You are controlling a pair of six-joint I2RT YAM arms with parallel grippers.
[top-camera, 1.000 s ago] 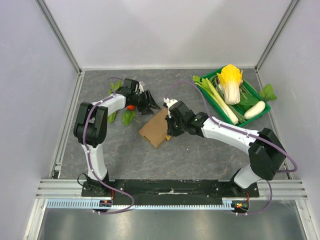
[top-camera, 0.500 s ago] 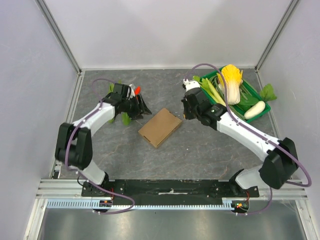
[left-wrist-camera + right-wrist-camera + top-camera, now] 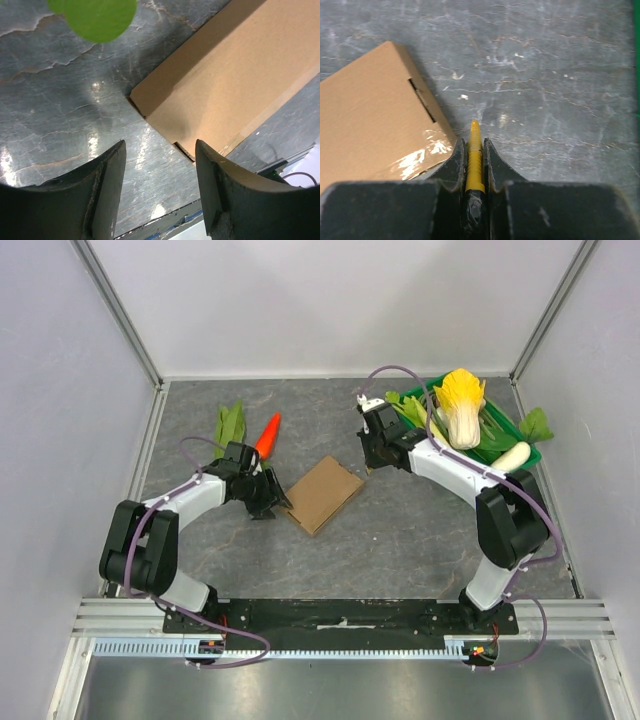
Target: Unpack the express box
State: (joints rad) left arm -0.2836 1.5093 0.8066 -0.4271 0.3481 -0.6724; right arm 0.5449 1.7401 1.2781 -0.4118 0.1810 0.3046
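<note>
- The express box (image 3: 322,494) lies flat and closed on the grey table (image 3: 400,540), roughly midway between my two arms, turned at an angle to the table's edges.
- In my right wrist view the express box (image 3: 375,110) shows a narrow slot in its side and a glossy patch of tape (image 3: 420,155) on its top.
- My left gripper (image 3: 272,495) sits low at the box's left edge, jaws parted with nothing between them.
- From that wrist, a corner of the express box (image 3: 235,85) lies just ahead of the left gripper (image 3: 160,150); I cannot tell whether a finger touches it.
- My right gripper (image 3: 372,455) hangs just beyond the box's far right corner.
- The right gripper (image 3: 474,145) is clamped tight on a thin yellow tool (image 3: 475,131), whose tip points at bare table just beside the box.
- Further left lie a carrot (image 3: 267,434) and leafy greens (image 3: 229,424).
- At the far right corner a green crate (image 3: 522,454) holds a cabbage (image 3: 461,405) and a white radish (image 3: 509,459).
</note>
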